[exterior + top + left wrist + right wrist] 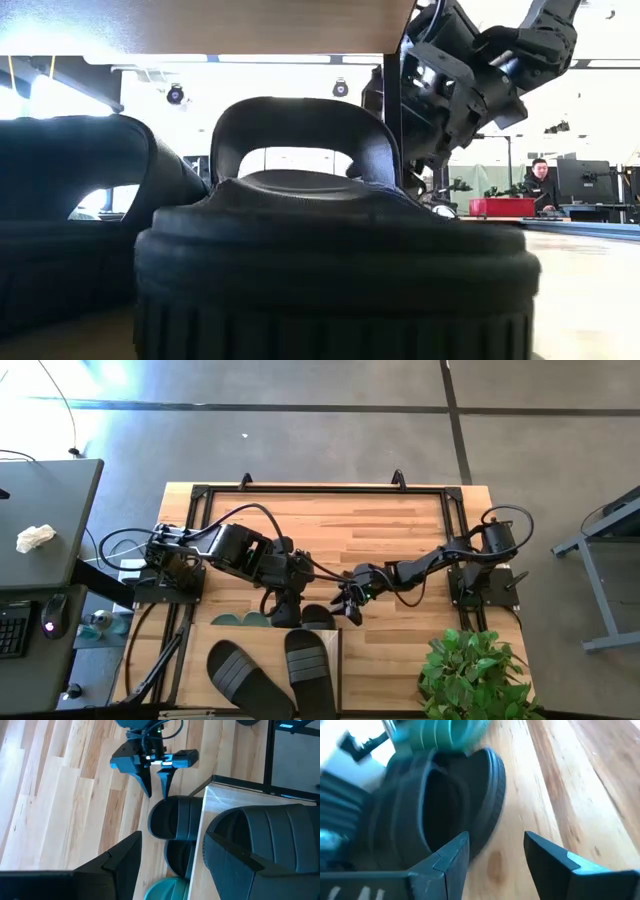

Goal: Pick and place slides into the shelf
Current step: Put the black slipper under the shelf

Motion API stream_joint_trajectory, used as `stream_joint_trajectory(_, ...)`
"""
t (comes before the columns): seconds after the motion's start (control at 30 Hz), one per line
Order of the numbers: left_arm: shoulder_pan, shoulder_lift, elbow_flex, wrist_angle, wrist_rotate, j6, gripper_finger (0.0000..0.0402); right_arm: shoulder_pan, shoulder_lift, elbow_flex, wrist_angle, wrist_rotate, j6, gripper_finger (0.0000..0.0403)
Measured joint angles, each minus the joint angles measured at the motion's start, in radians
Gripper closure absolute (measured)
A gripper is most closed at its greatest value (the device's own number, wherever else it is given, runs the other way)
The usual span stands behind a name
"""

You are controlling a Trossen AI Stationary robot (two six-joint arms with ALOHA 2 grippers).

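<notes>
Your right gripper (352,610), jaws wide and empty, sits just right of the black slide (318,617) at frame centre-bottom.

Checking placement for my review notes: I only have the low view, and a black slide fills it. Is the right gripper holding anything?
Observer: No. The right gripper has its fingers open and empty, just short of a black slide.
Operator: Where does that slide lie?
Observer: On the table, partly under the top board of the shelf.
Operator: Any green ones nearby?
Observer: Two green slides show farther along that same edge.
</notes>
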Motion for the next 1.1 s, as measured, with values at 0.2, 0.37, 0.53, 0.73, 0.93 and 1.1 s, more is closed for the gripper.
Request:
stream_joint_trajectory(0.2,0.0,0.0,0.0,0.0,0.0,0.0,0.0202,0.001,-0.003,0.0,-0.079,0.013,-0.105,0.0242)
stream_joint_trajectory(0.37,0.0,0.0,0.0,0.0,0.0,-0.001,0.0202,0.001,-0.003,0.0,-0.094,0.03,-0.136,0.026)
stream_joint_trajectory(0.53,0.0,0.0,0.0,0.0,0.0,-0.003,0.0202,-0.002,-0.019,0.0,-0.113,0.044,-0.145,0.0263)
stream_joint_trajectory(0.73,0.0,0.0,0.0,0.0,0.0,-0.003,0.0202,-0.008,-0.13,0.001,-0.102,0.06,-0.249,0.0266)
stream_joint_trajectory(0.93,0.0,0.0,0.0,0.0,0.0,-0.003,0.0202,-0.018,-0.141,0.002,-0.102,-0.018,-0.274,0.0339)
stream_joint_trajectory(1.1,0.0,0.0,0.0,0.001,0.0,-0.003,0.0202,0.011,-0.14,0.056,-0.1,-0.046,-0.343,0.0392)
